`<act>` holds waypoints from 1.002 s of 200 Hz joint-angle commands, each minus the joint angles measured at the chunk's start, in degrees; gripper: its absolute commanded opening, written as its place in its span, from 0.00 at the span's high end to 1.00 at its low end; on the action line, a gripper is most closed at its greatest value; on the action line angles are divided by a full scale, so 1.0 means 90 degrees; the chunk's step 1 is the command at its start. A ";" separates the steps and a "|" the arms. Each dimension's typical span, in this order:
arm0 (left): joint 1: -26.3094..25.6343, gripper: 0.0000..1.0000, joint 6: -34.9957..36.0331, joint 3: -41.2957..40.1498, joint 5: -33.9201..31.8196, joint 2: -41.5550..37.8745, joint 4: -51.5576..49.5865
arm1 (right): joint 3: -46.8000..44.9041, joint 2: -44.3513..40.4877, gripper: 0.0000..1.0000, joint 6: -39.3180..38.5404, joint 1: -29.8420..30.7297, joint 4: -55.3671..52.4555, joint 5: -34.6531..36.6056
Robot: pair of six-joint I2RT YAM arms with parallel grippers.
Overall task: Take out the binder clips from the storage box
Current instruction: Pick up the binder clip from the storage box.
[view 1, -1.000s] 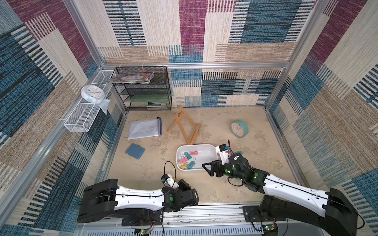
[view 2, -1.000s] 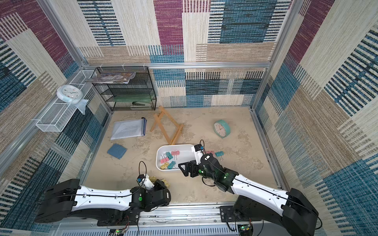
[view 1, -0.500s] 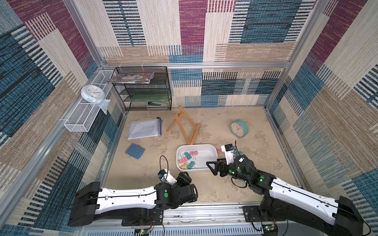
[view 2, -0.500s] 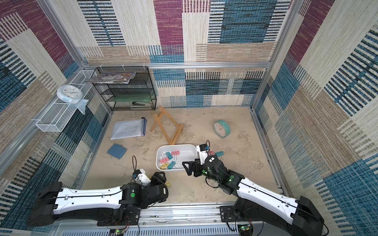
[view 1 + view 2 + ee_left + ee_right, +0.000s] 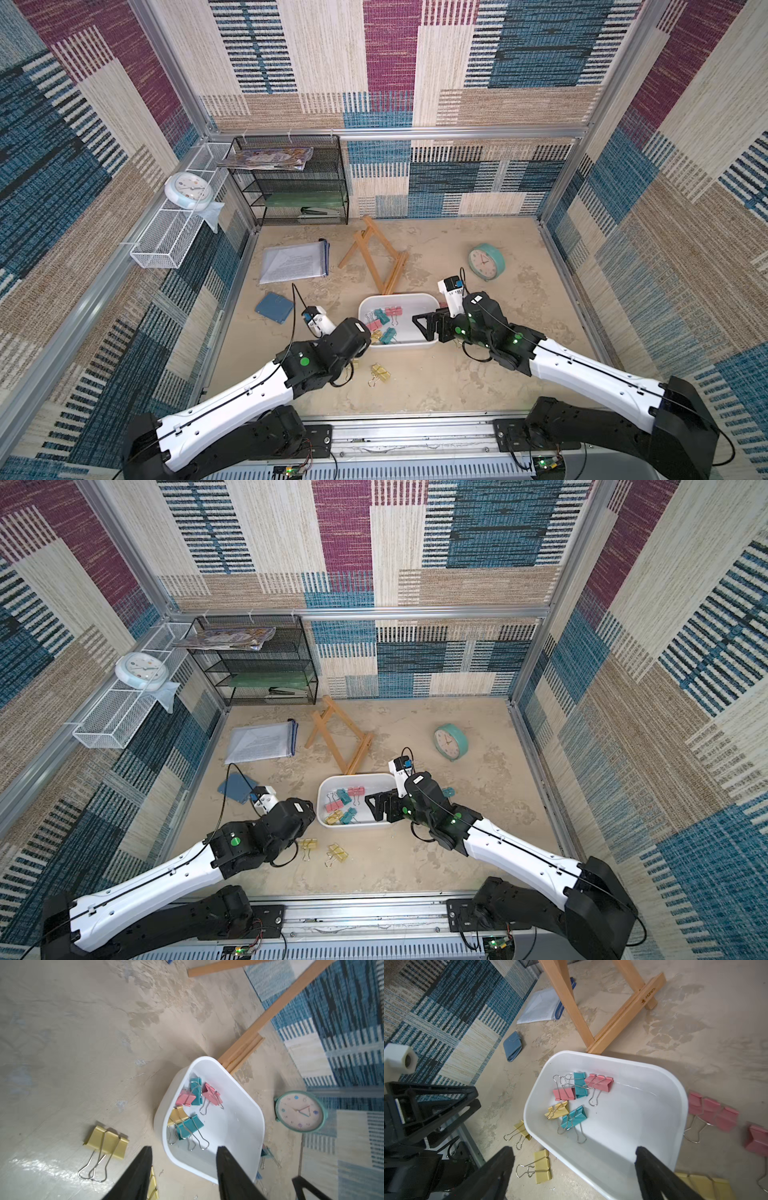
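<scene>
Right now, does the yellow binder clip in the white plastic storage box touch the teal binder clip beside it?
Touching. The right wrist view shows the yellow binder clip against the teal binder clip, with no gap between them.

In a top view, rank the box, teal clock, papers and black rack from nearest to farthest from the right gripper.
1. Box: the right gripper hangs over its right end.
2. Teal clock: farther back, to the right.
3. Papers: well left of the box.
4. Black rack: back-left corner.
</scene>
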 commanded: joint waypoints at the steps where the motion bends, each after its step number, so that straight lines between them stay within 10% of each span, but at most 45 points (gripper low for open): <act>1: 0.0556 0.46 0.2271 0.0596 0.2054 0.0617 0.0630 | 0.0152 0.0416 0.06 0.0026 -0.0341 0.0260 -0.1031; 29: 0.1138 0.52 0.2752 0.1583 0.3518 0.2039 0.0342 | 0.0410 0.0904 0.08 0.0131 -0.0685 0.0271 -0.1351; 92: 0.1478 0.70 0.1773 0.1823 0.3063 0.3494 0.0590 | 0.0875 0.1321 0.08 -0.0158 -0.0751 -0.0062 -0.1177; 200: 0.1615 0.71 0.1760 0.2680 0.3679 0.4772 0.0659 | 0.1000 0.1543 0.08 -0.0130 -0.0765 -0.0197 -0.0634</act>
